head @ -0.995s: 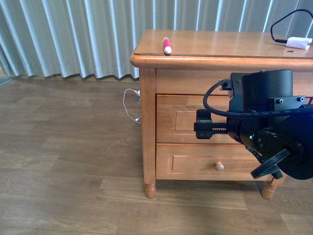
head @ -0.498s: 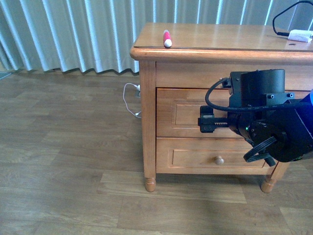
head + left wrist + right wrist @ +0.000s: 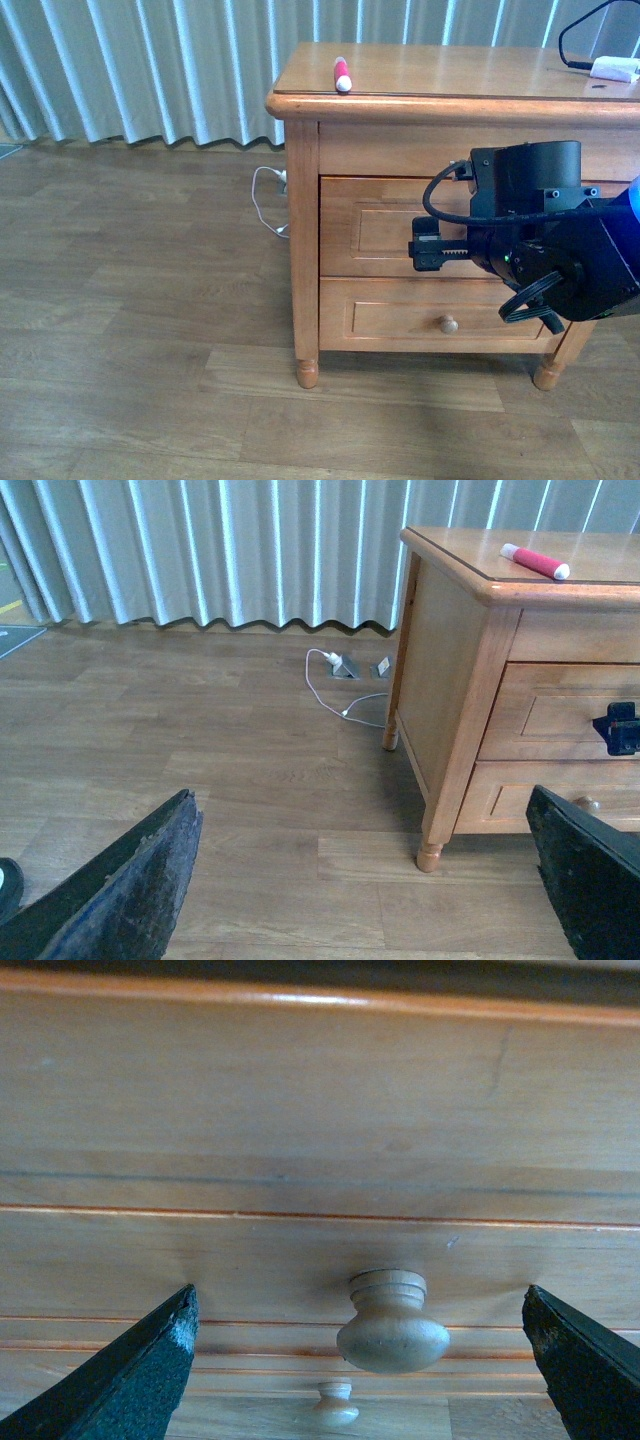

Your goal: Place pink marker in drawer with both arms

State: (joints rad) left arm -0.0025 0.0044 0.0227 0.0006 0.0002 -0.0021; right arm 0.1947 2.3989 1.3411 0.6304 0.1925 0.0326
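The pink marker (image 3: 341,74) lies on the nightstand's top near its front left corner, and the left wrist view also shows the marker (image 3: 534,561). The top drawer (image 3: 370,226) is closed. My right gripper (image 3: 425,246) is level with the drawer front, open, and its wrist view shows the drawer's round knob (image 3: 392,1325) between the spread fingers (image 3: 130,1375), touching neither. My left gripper (image 3: 360,880) hangs open over the floor, left of the nightstand, holding nothing. The left arm is out of the front view.
The lower drawer (image 3: 400,320) with its own knob (image 3: 449,324) sits under the top one. A white cable and plug (image 3: 335,675) lie on the wooden floor by the curtain (image 3: 150,70). A small white box on a black cable (image 3: 612,68) rests on the nightstand's far right.
The right arm has shifted slightly to the right in front of the drawer. The nightstand top sits a little higher in the front view than a second ago. The marker has not moved.
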